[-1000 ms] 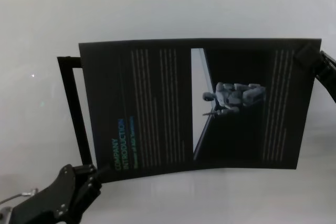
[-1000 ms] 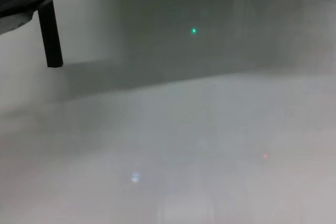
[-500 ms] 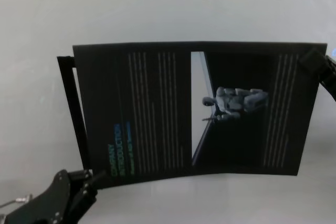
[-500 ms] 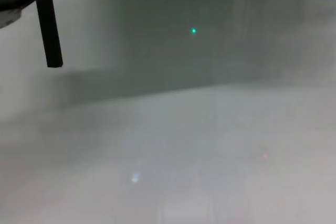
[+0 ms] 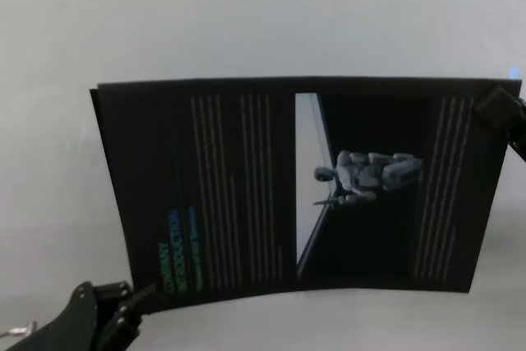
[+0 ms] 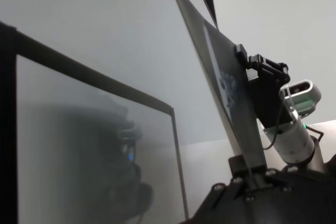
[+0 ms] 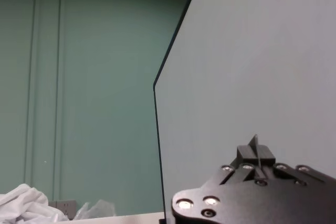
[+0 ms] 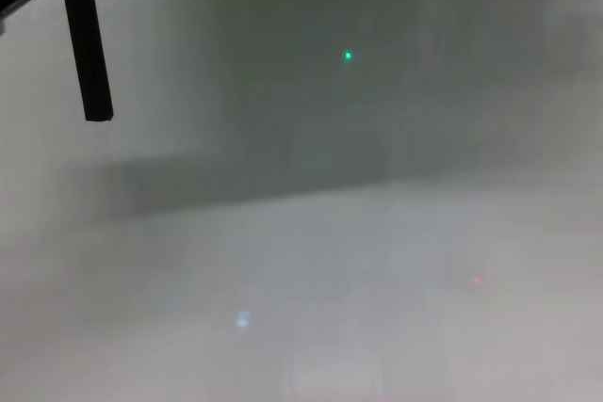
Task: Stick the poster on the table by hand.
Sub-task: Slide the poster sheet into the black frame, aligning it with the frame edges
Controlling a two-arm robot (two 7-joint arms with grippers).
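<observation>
The poster [image 5: 246, 187], black and glossy with a green heading, white text columns and a picture panel, hangs flat above the pale grey table [image 5: 246, 14]. My left hand's gripper [image 5: 141, 295] is shut on its near left corner. My right gripper [image 5: 497, 108] is shut on its far right corner. The left wrist view shows the poster [image 6: 226, 77] edge-on, pinched by the left gripper [image 6: 252, 174]. The pale, black-edged table board rises behind my right gripper [image 7: 256, 153] in the right wrist view.
A thin black upright bar [image 8: 87, 54] hangs at the upper left of the chest view, over the table [image 8: 330, 280]. A black frame [image 6: 94, 77] stands beside the poster in the left wrist view. White cloth [image 7: 21, 203] lies far off.
The poster has shifted left and toward me in the head view, and it now covers the black frame at its left. My left gripper has sunk lower in that view with it.
</observation>
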